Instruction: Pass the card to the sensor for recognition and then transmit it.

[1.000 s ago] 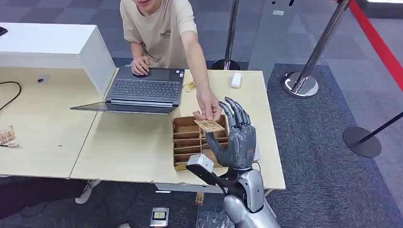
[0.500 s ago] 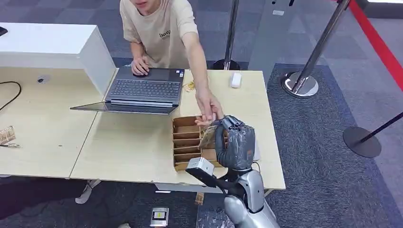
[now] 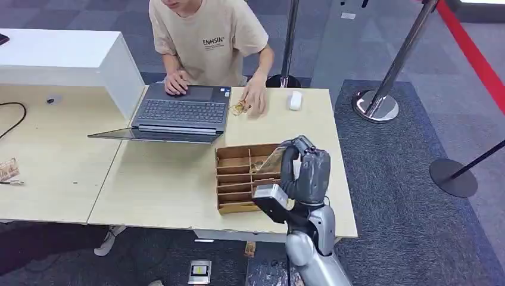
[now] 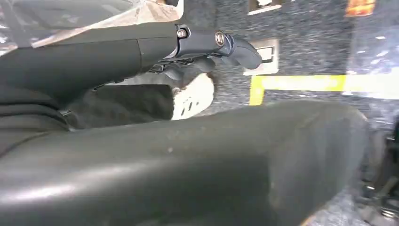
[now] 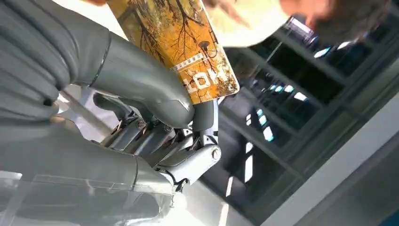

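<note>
Head view: right hand (image 3: 304, 170) grips the card (image 3: 271, 159), fingers curled round it, above the wooden divider box (image 3: 238, 179). Person's hand (image 3: 255, 102) rests at 12 o'clock. Left hand's state: cannot tell.

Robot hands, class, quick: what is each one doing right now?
Left robot hand: cannot be told.
Right robot hand: closed around a card, held above the wooden box.
</note>
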